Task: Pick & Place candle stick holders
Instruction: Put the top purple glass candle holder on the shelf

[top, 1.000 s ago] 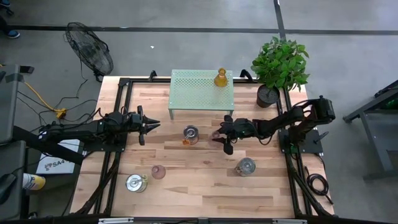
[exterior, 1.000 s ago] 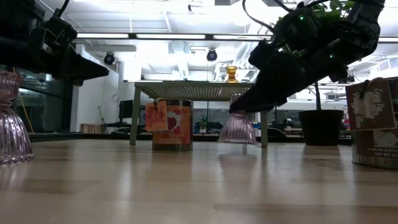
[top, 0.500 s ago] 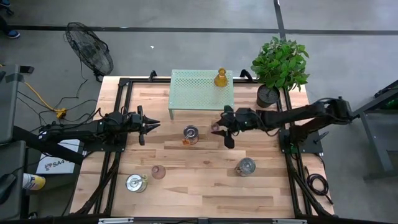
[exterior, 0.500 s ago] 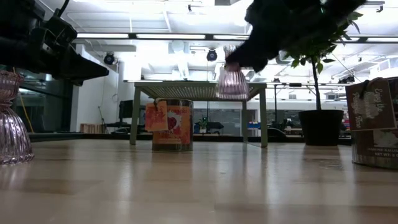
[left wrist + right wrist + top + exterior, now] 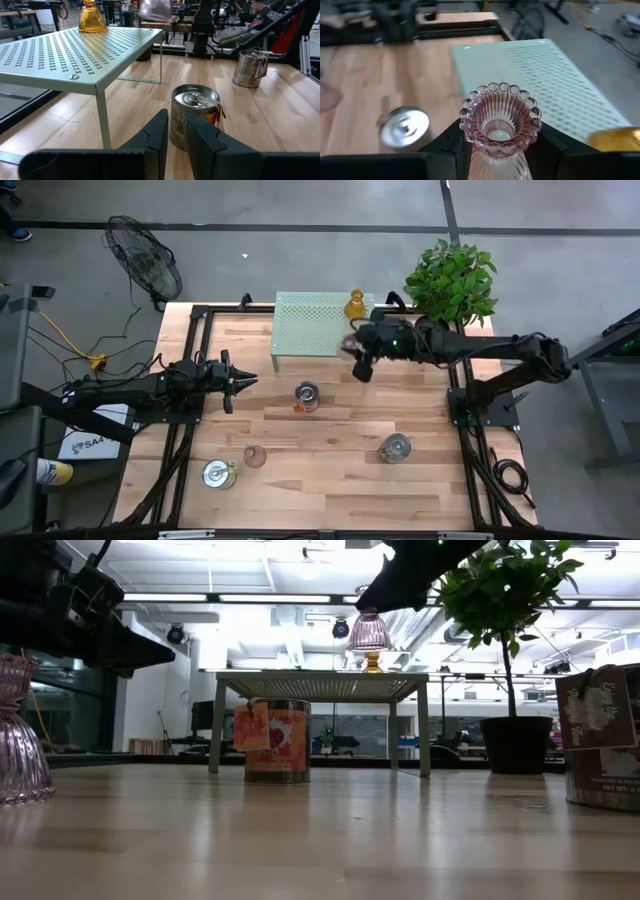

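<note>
Right gripper point(image 5: 358, 350): raised above the table at the near right edge of the mint-green perforated stand point(image 5: 315, 330), fingers clamped on a pink glass holder point(image 5: 500, 125). The wrist view shows the ribbed cup with its beaded rim held upright between the two dark fingers. In the low view the holder hangs clear above the stand's top.

Left gripper point(image 5: 240, 381): over the left part of the table, well apart from the stand, its fingers nearly closed with only a thin gap and nothing between them point(image 5: 172, 132).

Amber glass holder point(image 5: 354, 306): standing upright on the stand, near its back right corner.

Second pink glass holder point(image 5: 255, 456): on the bare wood in the front left area.

Silver tin point(image 5: 306, 394): on the table just in front of the stand, carrying an orange label.

Silver tin, front left point(image 5: 218, 474): beside the second pink one.

Silver tin, front right point(image 5: 394, 447): alone on the wood.

Potted plant point(image 5: 450, 285): black pot, at the back right corner of the table.
</note>
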You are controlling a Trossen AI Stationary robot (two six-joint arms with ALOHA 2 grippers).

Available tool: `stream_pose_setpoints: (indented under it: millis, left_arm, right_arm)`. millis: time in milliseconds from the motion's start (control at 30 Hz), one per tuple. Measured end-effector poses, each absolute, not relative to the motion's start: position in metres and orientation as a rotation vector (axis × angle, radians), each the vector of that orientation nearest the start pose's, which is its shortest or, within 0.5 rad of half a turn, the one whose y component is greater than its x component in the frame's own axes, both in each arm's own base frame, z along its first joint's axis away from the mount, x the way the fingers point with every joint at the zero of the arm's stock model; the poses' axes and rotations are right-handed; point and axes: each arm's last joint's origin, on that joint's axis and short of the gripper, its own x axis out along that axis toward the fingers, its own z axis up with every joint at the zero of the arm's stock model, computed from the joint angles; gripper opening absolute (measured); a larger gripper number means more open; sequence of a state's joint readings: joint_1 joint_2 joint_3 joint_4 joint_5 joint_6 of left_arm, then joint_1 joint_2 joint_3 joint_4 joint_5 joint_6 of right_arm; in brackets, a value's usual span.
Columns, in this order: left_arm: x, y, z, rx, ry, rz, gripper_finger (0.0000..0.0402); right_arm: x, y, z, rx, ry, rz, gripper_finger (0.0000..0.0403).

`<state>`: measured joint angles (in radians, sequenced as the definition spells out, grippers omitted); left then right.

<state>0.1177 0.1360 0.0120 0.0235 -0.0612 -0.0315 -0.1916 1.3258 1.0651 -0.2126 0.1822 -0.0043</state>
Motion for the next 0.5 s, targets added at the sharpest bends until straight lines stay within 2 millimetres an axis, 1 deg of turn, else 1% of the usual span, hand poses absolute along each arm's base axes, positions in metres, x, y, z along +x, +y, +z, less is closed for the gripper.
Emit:
stream_pose_setpoints:
  millis: [167,300,400,500]
  left_arm:
    - [0.104,0.014,0.159,-0.034,0.098,0.180,0.0058]
    - [0.104,0.014,0.159,-0.034,0.098,0.180,0.0058]
    - [0.104,0.014,0.159,-0.034,0.098,0.180,0.0058]
    - [0.104,0.014,0.159,-0.034,0.098,0.180,0.0058]
  right_arm:
    - [0.280,-0.085,0.308,0.082,0.495,-0.470,0.0138]
    - [0.273,-0.101,0.306,0.106,0.514,-0.534,0.0139]
    - [0.271,-0.110,0.305,0.117,0.519,-0.557,0.0139]
    - [0.272,-0.116,0.300,0.139,0.530,-0.549,0.0139]
